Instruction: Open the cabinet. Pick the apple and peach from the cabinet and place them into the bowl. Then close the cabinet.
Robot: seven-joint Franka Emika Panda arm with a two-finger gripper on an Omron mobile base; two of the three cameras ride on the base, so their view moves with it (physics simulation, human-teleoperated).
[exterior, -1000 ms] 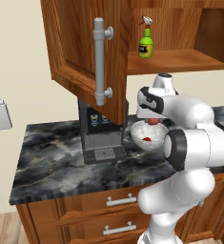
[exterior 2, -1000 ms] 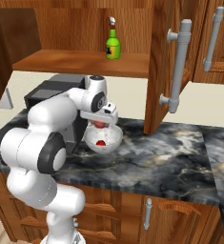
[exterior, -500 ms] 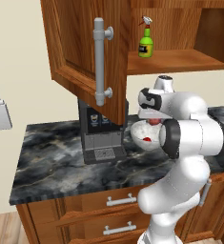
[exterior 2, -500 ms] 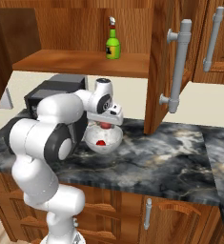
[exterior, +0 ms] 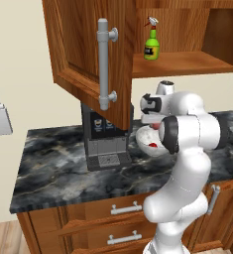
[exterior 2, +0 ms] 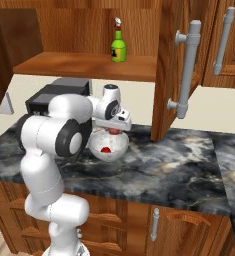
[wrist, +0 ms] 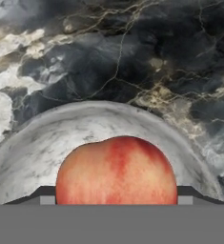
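The cabinet stands open, its left door (exterior: 83,54) and right door (exterior 2: 169,65) swung out over the counter. Below its shelf, the white speckled bowl (exterior: 146,140) (exterior 2: 109,146) (wrist: 99,108) sits on the dark marble counter. My gripper (exterior: 155,123) (exterior 2: 112,128) (wrist: 116,196) hangs right over the bowl, shut on an orange-red peach (wrist: 116,169) that spans the gap between both fingertips. A small red patch, probably the apple (exterior: 152,145) (exterior 2: 105,149), shows low in the bowl; from the hand view the peach hides it.
A green spray bottle (exterior: 151,45) (exterior 2: 118,47) stands on the cabinet shelf. The black coffee machine (exterior: 105,144) (exterior 2: 59,95) sits just left of the bowl. The open doors' grey bar handles (exterior: 104,64) (exterior 2: 188,67) jut out at arm height. Drawers (exterior: 125,208) lie below the counter.
The arm's elbow has swung round and the hand has shifted slightly above the bowl, with the peach still between the fingers. Bowl and doors have not moved.
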